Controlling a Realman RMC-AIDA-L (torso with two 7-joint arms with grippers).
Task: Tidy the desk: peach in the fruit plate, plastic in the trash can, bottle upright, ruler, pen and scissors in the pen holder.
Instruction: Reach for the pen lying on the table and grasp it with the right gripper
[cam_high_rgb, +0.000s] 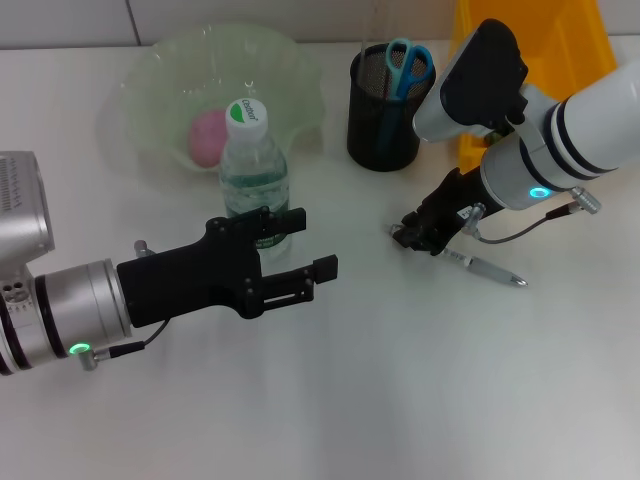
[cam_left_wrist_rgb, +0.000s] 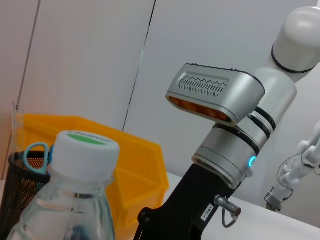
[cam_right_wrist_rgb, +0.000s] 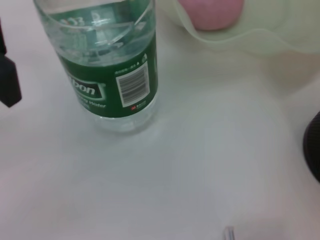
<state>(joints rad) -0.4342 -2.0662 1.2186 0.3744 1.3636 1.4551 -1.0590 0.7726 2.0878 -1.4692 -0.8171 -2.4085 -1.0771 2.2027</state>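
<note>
— What room do we have around us?

— The white desk lies bare across its near half. Along the far edge stand the fruit plate with the peach in it, the mesh pen holder with the scissors in it, and the yellow bin behind our right arm.

— And the bottle?

— The bottle stands upright in front of the plate. Our left gripper is just beside it on the near side, fingers spread, one finger at the bottle's side and the other out over bare desk. We cannot tell whether that finger touches it.

— Where is the pen?

— The pen lies flat on the desk in front of the holder. Our right gripper is low at its far end; we cannot tell how its fingers stand.
</note>
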